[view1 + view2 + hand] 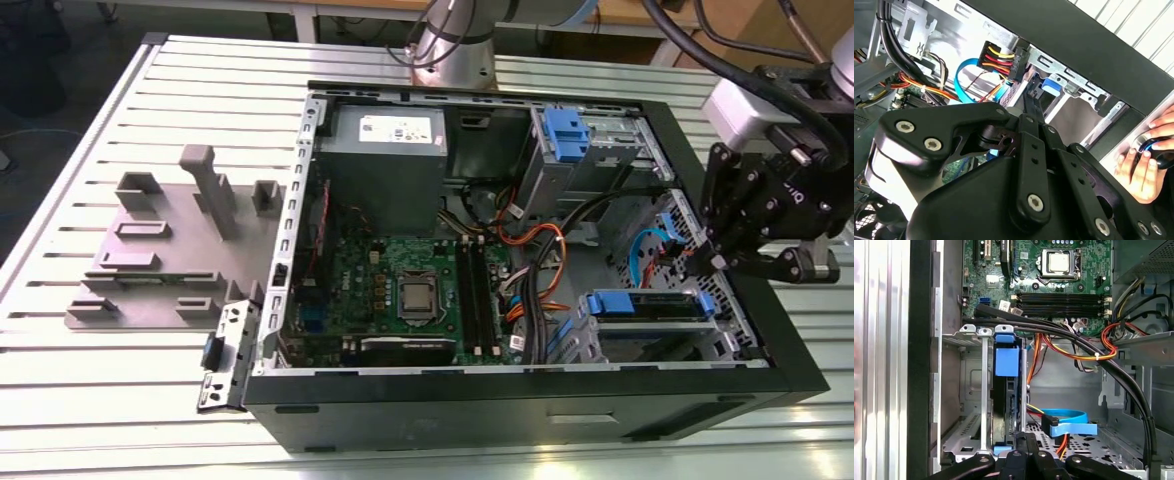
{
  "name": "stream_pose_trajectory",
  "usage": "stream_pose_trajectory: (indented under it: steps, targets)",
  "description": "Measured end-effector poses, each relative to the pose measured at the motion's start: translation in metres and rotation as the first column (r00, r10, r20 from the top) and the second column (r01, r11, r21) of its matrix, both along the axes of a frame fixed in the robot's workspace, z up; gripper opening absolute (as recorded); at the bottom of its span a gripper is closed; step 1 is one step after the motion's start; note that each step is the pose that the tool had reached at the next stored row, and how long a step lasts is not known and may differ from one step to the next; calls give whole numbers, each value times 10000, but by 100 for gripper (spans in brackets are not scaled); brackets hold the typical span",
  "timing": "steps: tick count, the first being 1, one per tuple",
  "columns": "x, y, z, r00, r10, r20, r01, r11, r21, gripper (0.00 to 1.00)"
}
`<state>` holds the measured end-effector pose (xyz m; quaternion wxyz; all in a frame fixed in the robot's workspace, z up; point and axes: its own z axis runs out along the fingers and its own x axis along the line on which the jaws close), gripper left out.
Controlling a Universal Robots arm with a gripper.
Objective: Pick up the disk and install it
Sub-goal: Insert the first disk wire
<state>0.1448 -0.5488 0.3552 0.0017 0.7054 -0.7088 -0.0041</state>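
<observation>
Black gripper (pixel 1030 102) linkage sits closest to the lens in the second wrist view. The fingers (pixel 1029 125) are drawn narrow, nearly together, and are above the case's front edge, beside the drive bay. In the first wrist view the gripper (pixel 1021 437) tips sit at the near end of the disk (pixel 1004 400). They do not pinch it.

The disk stands on edge in the grey metal drive bay (pixel 981 390), with its blue end tab (pixel 1006 361) at the far end. A flat blue data cable (pixel 1069 422) lies just beside it on the bay floor. Bundled black cables (pixel 1064 335) arch over the bay.

Exterior view: the gripper (pixel 703 268) hangs over the open computer case (pixel 534 405) at about 3 o'clock. The disk (pixel 647 303) is in its bay at 4 o'clock of the interior. The motherboard (pixel 414 290) is near centre and the grey power supply box (pixel 387 150) is at 11 o'clock. A second blue bracket (pixel 566 135) is at 1 o'clock.

The case lies on a slotted aluminium worktop (pixel 120 380). A grey moulded fixture (pixel 160 250) sits at 9 o'clock, apart from the case.

A person's hand (pixel 1146 162) rests outside the case wall in the second wrist view.
</observation>
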Motion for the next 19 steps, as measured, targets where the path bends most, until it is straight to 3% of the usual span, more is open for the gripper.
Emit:
stream_pose_trajectory:
  steps: [19]
  targets:
    - [24,100,4,10000,-1,0,1,10000,0,11]
